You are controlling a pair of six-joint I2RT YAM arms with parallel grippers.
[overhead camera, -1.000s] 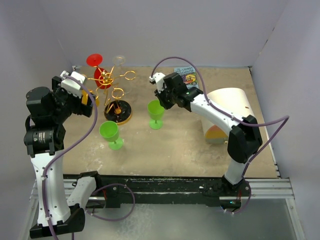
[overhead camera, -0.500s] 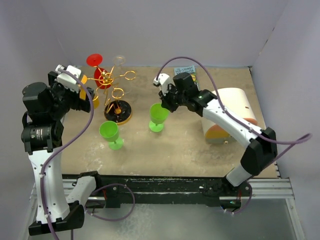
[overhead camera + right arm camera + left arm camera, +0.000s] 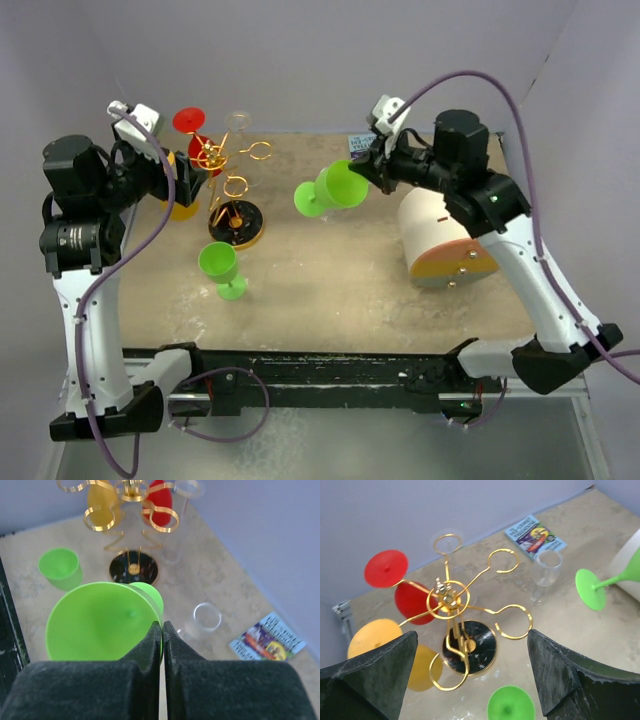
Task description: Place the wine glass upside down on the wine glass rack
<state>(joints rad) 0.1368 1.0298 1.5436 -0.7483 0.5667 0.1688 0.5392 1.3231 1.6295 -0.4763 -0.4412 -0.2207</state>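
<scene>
Two green wine glasses show. The wine glass (image 3: 338,187), smooth and opaque with a conical bowl, hangs over the far middle of the sandy, mottled table (image 3: 330,300), tipped on its side with its round foot toward the left edge. The right end effector (image 3: 161,628) has its black fingers pressed together on the bowl's rim. The second green glass (image 3: 220,262) stands upright nearer the left edge. The wine glass rack (image 3: 449,600), thin gold wire with curled loops over a glossy black disc, stands by the far left corner, well apart from the held glass. A red glass (image 3: 412,602) and an orange glass (image 3: 422,666) hang inverted on its left-edge side; the loops facing the right edge are bare wire. The left end effector (image 3: 472,635) hovers beside the rack, fingers spread wide, touching nothing. A clear glass (image 3: 547,570) stands between rack and booklet (image 3: 535,532)
</scene>
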